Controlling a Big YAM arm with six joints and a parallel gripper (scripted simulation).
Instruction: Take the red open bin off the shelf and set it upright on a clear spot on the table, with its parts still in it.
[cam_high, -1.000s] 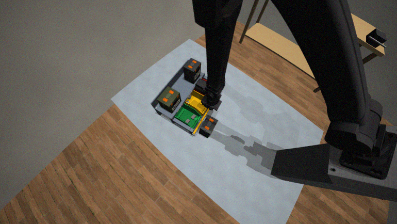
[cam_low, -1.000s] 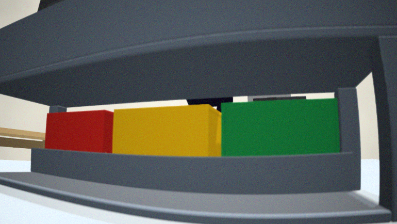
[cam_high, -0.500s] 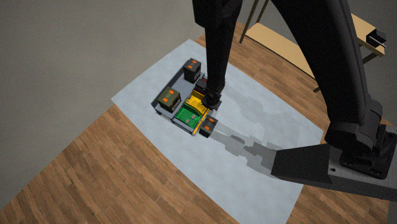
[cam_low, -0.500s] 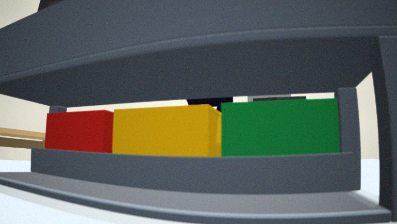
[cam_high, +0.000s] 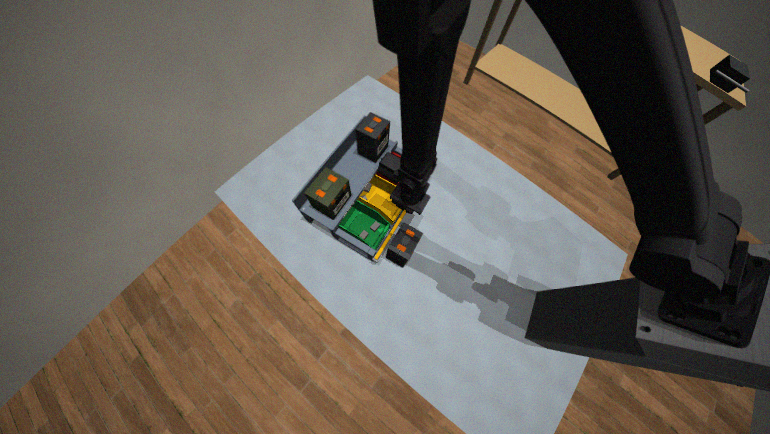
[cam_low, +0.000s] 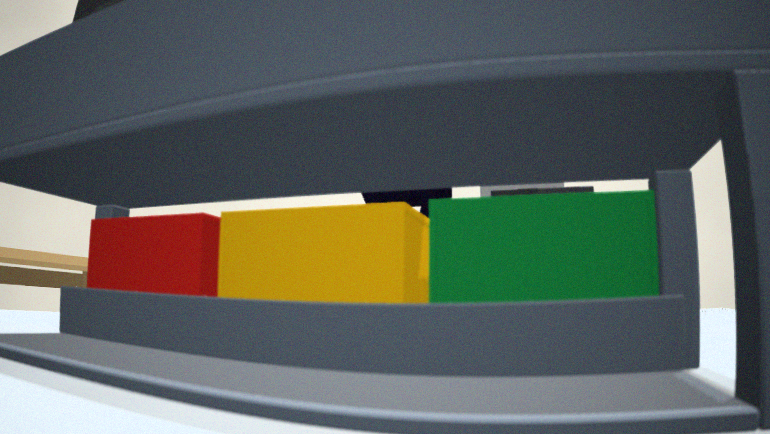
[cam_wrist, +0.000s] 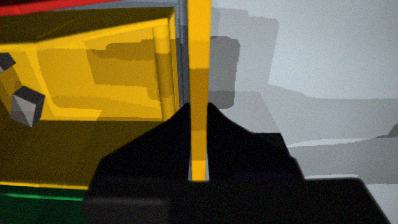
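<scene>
The red open bin (cam_low: 153, 253) sits at the left end of the grey shelf (cam_low: 372, 334), next to a yellow bin (cam_low: 323, 253) and a green bin (cam_low: 541, 245). In the top view the arm hides almost all of the red bin; only a red sliver (cam_high: 396, 154) shows. My gripper (cam_wrist: 198, 111) is shut on a separate long yellow bar in front of the yellow bin (cam_wrist: 199, 60), not on the red bin. In the wrist view the red bin is a thin strip (cam_wrist: 45, 6) at the top left. Grey parts (cam_wrist: 26, 106) lie in the yellow bin.
Dark boxes with orange marks stand on and by the shelf: one at the back (cam_high: 373, 134), one at the left (cam_high: 327, 191), one at the front corner (cam_high: 404, 245). The shelf stands on a pale mat (cam_high: 431, 301). The robot base (cam_high: 695, 301) is at the right.
</scene>
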